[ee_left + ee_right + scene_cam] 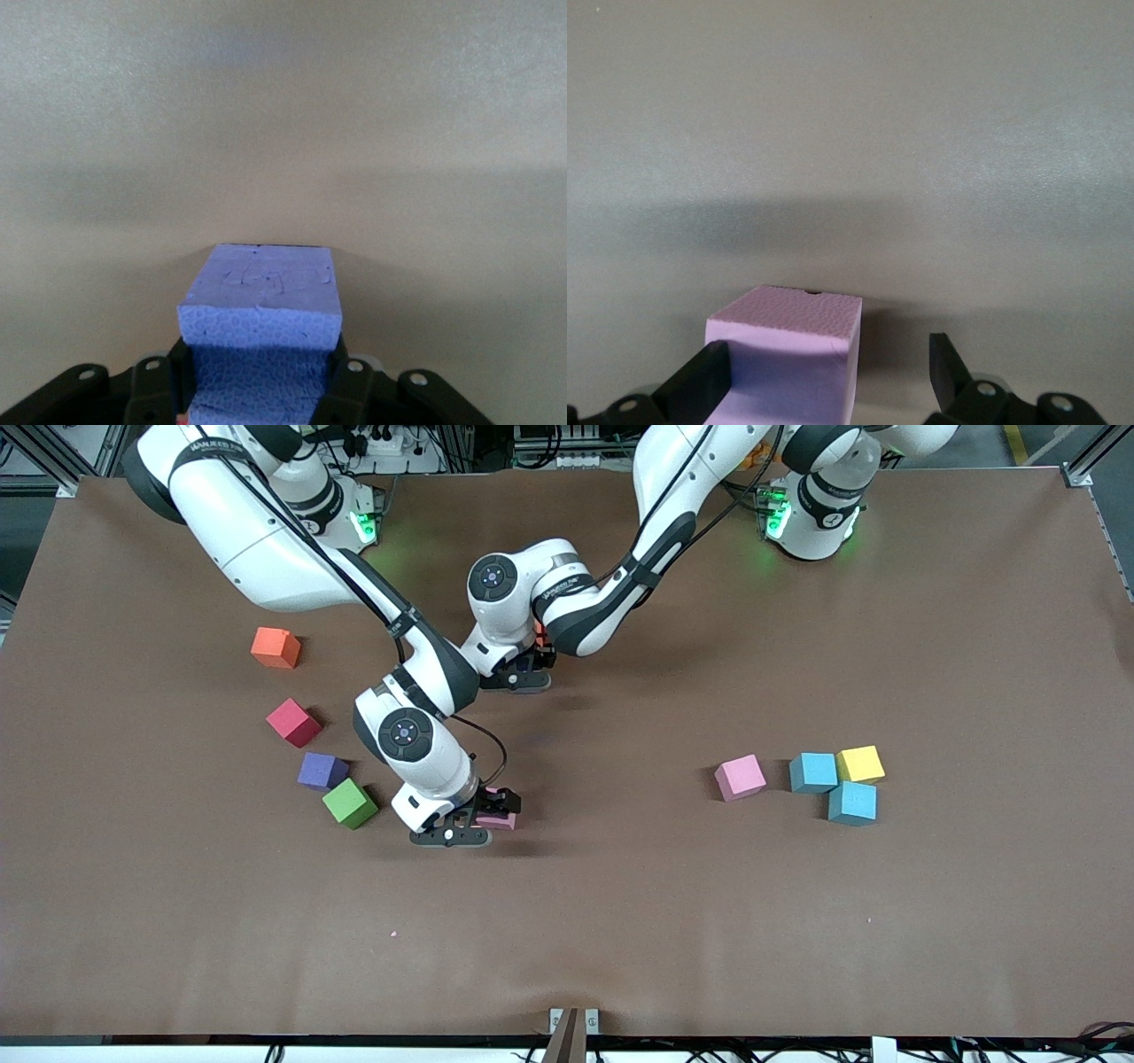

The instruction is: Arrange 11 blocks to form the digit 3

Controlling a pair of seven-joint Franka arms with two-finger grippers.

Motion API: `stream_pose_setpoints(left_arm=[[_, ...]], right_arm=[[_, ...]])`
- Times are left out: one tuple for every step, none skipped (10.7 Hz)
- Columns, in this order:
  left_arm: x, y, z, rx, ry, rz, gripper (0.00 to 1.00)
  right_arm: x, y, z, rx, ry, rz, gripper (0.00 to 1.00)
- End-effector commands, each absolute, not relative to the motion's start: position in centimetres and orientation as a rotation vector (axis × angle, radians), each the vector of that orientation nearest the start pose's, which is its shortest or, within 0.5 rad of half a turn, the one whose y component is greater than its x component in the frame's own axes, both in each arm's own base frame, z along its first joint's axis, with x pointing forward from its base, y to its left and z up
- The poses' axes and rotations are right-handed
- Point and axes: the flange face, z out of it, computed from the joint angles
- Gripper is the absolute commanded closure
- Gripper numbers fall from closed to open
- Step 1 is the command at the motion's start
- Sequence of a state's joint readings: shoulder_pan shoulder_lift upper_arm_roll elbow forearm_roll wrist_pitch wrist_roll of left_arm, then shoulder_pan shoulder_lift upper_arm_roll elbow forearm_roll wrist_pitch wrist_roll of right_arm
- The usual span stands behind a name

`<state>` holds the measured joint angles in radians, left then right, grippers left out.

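Left gripper (pixel 257 390), low over the worktop (pixel 620 921) middle: fingers (pixel 350 382) pinching a blue-looking block (pixel 261 305) from both sides. Right gripper (pixel 833 376), down at 7 o'clock from the left one: fingers (pixel 700 381) spread wide around a pink block (pixel 788 354), which sits against one finger, well clear of the other.

left gripper (pixel 259 394) | jaws clamped on blue-violet block (pixel 261 305) | over table (pixel 283 115)

Brown table (pixel 620 921); blocks: orange (pixel 275 647), red (pixel 293 722), purple (pixel 322 771), green (pixel 349 803), pink (pixel 740 777), light blue (pixel 812 772), yellow (pixel 860 763).
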<state>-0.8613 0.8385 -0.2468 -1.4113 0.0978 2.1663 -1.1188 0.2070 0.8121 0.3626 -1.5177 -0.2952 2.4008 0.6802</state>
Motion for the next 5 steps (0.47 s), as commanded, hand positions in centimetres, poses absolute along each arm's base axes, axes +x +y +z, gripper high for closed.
stream_pose_setpoints(left_arm=[[35.44,-62.68,20.34,-3.126,-0.030,0.234,0.54],[35.41,-62.65,20.28,-3.124,-0.030,0.235,0.47],[35.35,-62.58,20.24,-3.121,-0.029,0.237,0.50],[35.25,-62.40,20.29,-3.103,-0.023,0.244,0.49],[35.22,-62.35,20.29,-3.096,-0.024,0.251,0.39]], right_arm=[[63.73,34.69,20.96,-3.038,0.049,-0.119,0.00],[63.73,34.71,21.04,-3.038,0.050,-0.121,0.00],[63.58,34.97,21.05,-3.037,0.045,-0.117,0.00],[63.68,34.96,21.44,-3.035,0.044,-0.124,0.00],[63.85,34.76,21.79,-3.032,0.048,-0.129,0.00]])
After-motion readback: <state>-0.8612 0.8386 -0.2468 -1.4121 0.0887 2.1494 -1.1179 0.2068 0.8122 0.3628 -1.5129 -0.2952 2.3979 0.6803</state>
